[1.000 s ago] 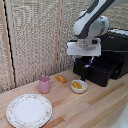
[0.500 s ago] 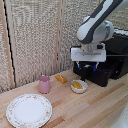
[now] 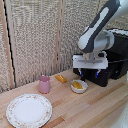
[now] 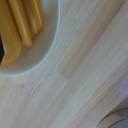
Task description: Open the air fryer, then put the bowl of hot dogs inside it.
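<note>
White ceramic is what I'm steering for: the bowl [image 3: 79, 86] sits on the wooden table [image 3: 95, 107] just in front of the air fryer [image 3: 113, 59], one bowl only, with orange-yellow hot dogs [image 3: 78, 85] piled in it. On my wrist view the bowl's rim [image 4: 37, 47] curves through one corner of the picture and I count about three pale orange lengths [image 4: 22, 20] lying side by side, though the picture is blurred and more may be hidden. Compared with a second ago, the arm has swung from up against the fryer's front down and across toward the bowl, so the gripper [image 3: 88, 73] now hangs just above and at about one o'clock of the bowl, not yet touching it. I read that as the drawer step being behind me and the reach for the bowl being in hand; whether the drawer is truly open I cannot tell, because the arm covers the fryer's face. The fingers are spread open; nothing is between them that I can see. Outward from the bowl: one single orange block [image 3: 60, 78] at about ten o'clock, one pink cup [image 3: 44, 84] at nine o'clock, and one floral-rimmed plate [image 3: 28, 110] well apart at about eight o'clock, near the exterior view's left. One arm, one fryer.
</note>
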